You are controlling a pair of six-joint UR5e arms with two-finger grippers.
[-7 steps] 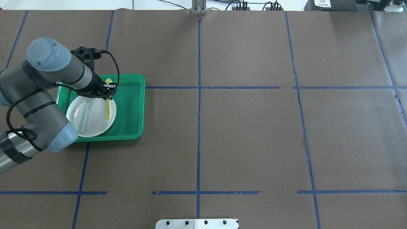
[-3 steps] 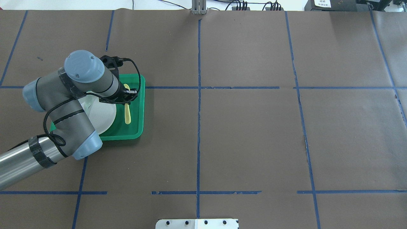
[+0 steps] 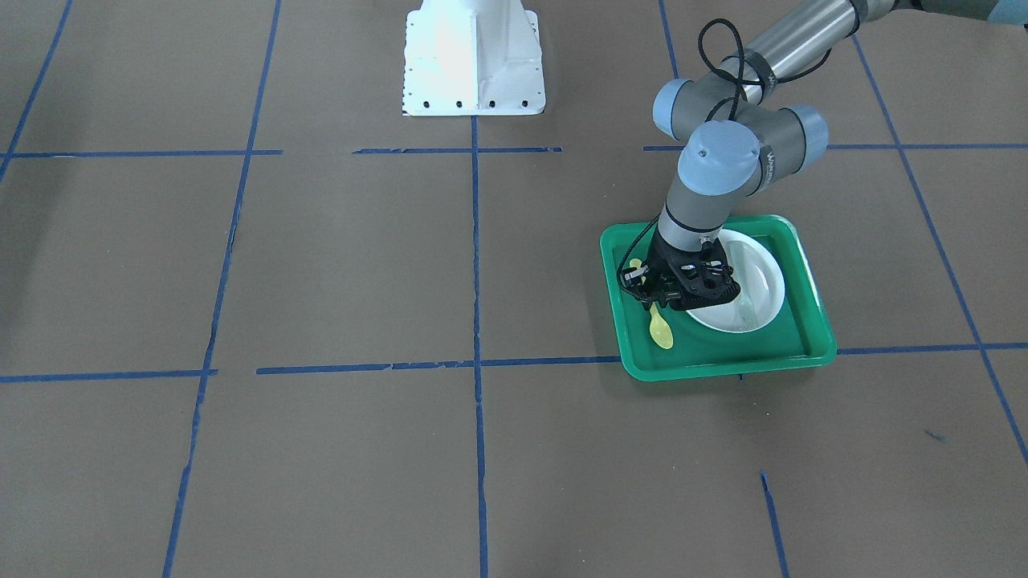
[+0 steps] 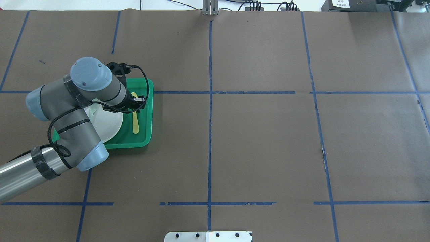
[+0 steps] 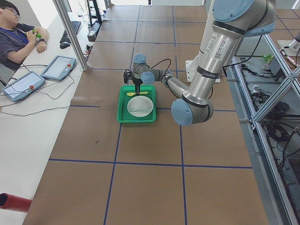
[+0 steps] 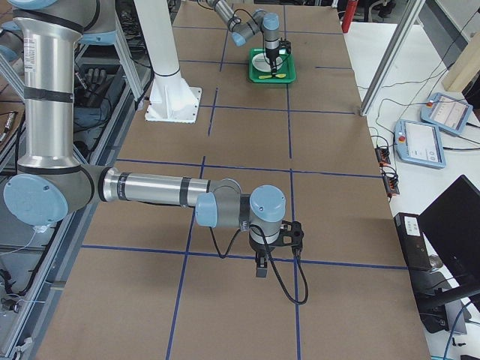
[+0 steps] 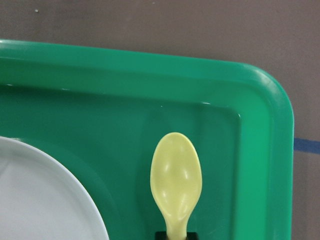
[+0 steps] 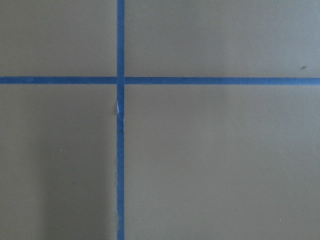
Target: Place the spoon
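Since the frame of one second ago, the left gripper [image 4: 137, 101] has carried the small pale yellow plastic spoon [image 4: 135, 119] off the round white plate [image 4: 107, 124]. It is now releasing it on the bare floor of the green plastic tray [image 4: 149, 111], just beside the plate. The shift over the last fraction of a second is slight.

Tool state: the jaws are opening around the slim handle. The oval bowl points away from the robot, toward the tray's far corner.

Handling: judge the spoon as very light, stiff and smooth. A narrow pinch across the handle is enough. The handle may pivot or slide between the pads, so a mid-handle hold is preferable to one near the end. It will probably shift a little on release.

Not determinable:
- The contact area, which the wrist and cable cover from overhead and the wrist view cuts off.
- A faint greyish utensil [image 3: 747, 297] on the plate, hard to make out.
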